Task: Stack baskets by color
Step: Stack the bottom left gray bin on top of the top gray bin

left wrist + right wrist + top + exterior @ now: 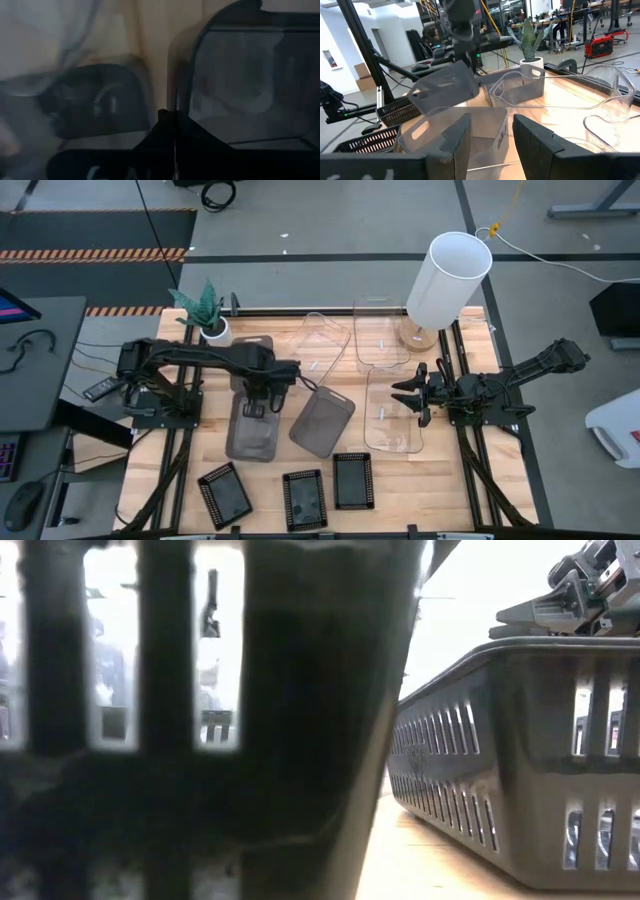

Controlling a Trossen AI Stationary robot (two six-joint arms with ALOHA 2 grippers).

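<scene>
My left gripper (262,402) points down, shut on a smoky grey basket (250,435) left of the table's middle; the right wrist view shows this basket (445,87) raised and tilted. A second grey basket (322,422) lies slanted just to its right. A third (520,85) stands by the plant. Clear baskets sit at the far middle (325,340), beside it (380,335) and at the right (395,415). Three black mesh trays (303,498) lie along the near edge. My right gripper (420,392) waits open and level over the right clear basket. My left gripper pinches the rim of the grey basket's far end wall (175,102), and that wall runs edge-on between the two shut fingers. The fingers come from above, pointing down. The basket hangs tilted below them (470,70), its other end (417,97) lower; I cannot tell whether that end rests.
A tall white cylinder (450,280) stands at the far right and a small potted plant (210,315) at the far left. A black mesh tray (200,720) fills most of the low view, with another tray (500,770) beside it.
</scene>
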